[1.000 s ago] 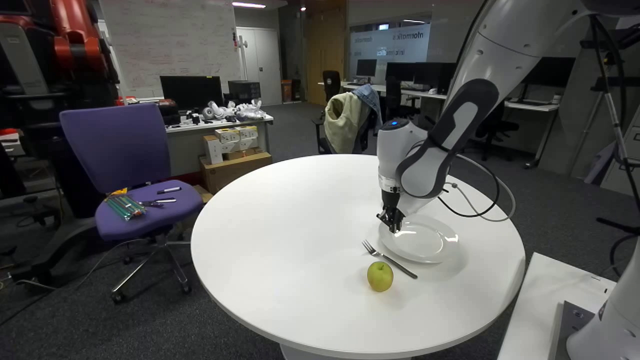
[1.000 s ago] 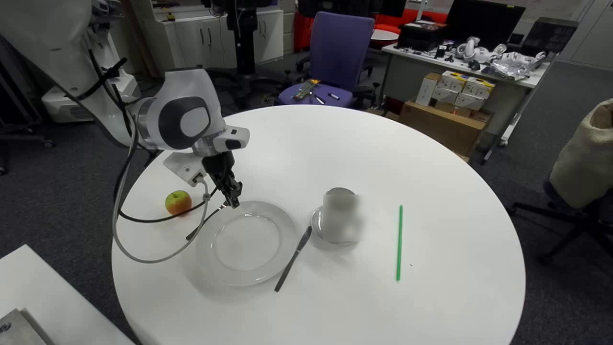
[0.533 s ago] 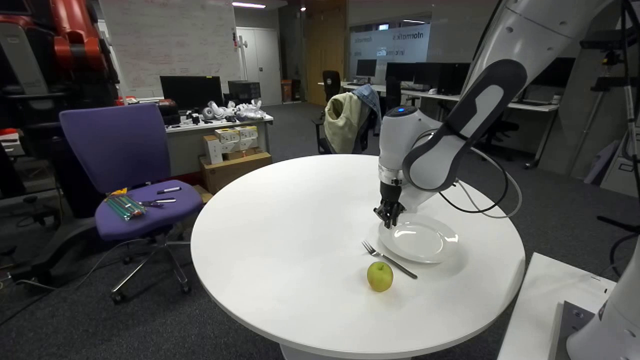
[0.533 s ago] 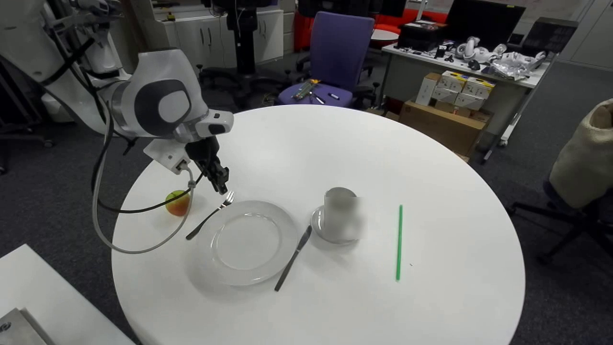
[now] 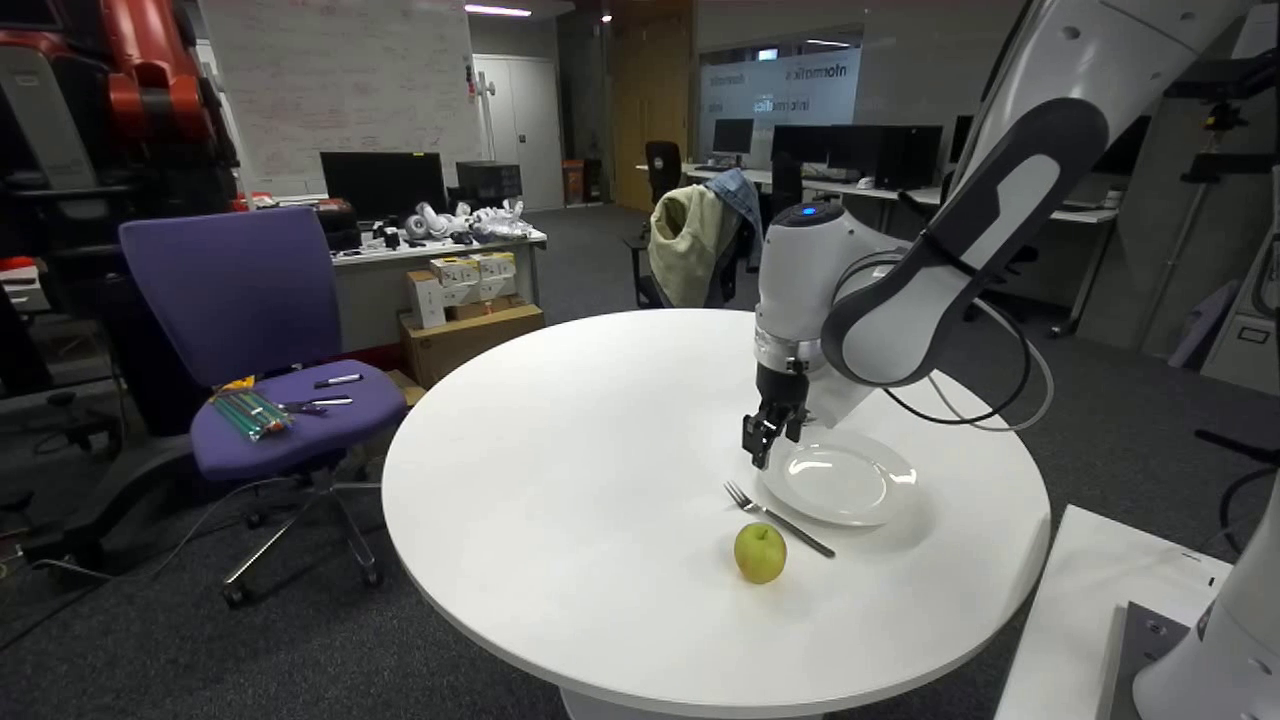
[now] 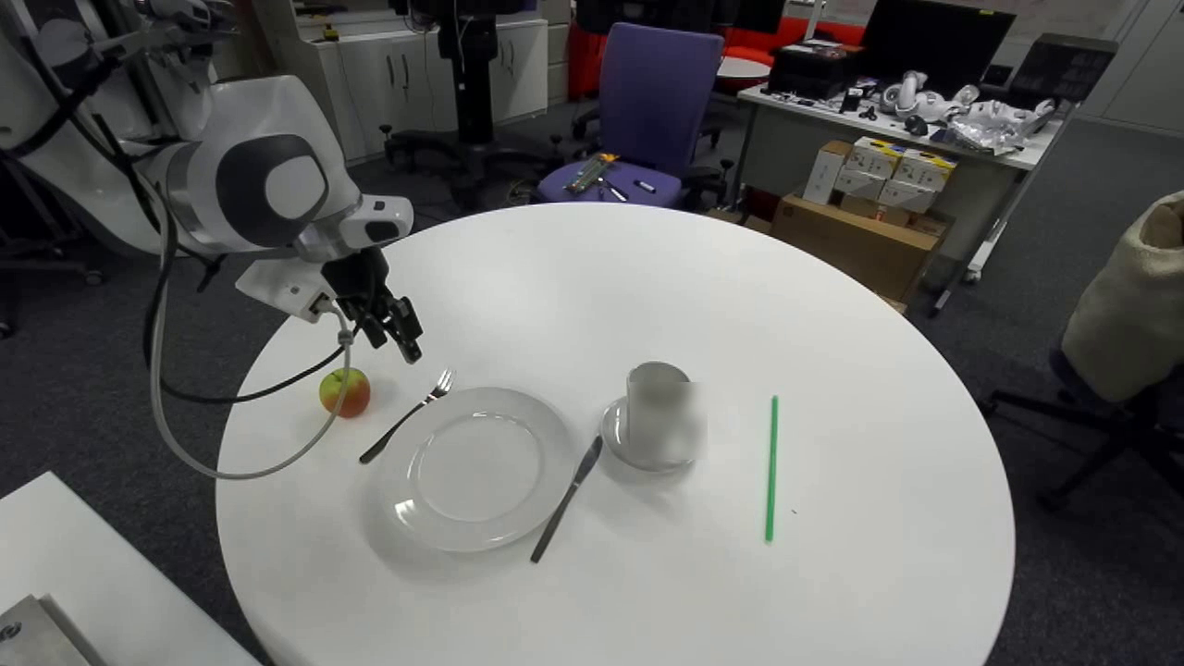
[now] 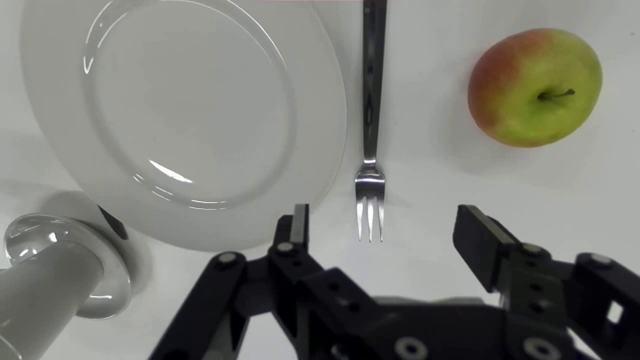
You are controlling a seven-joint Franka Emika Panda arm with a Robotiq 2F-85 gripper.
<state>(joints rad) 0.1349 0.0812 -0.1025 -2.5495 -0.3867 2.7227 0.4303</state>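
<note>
Both jaws of my hand (image 7: 382,222) stand wide apart, holding nothing. I hang above the table (image 5: 560,480), near the fork (image 7: 370,182), whose tines show in the gap, below me, in the wrist view. It lies flat, just beside the plate (image 7: 195,100) on one side, with the apple (image 7: 535,90) near it on the other. Across the plate lies the knife (image 6: 560,513); next to that, the cup (image 7: 50,285) sits on its saucer (image 7: 114,270). A green stick (image 6: 771,467) lies farther off.
</note>
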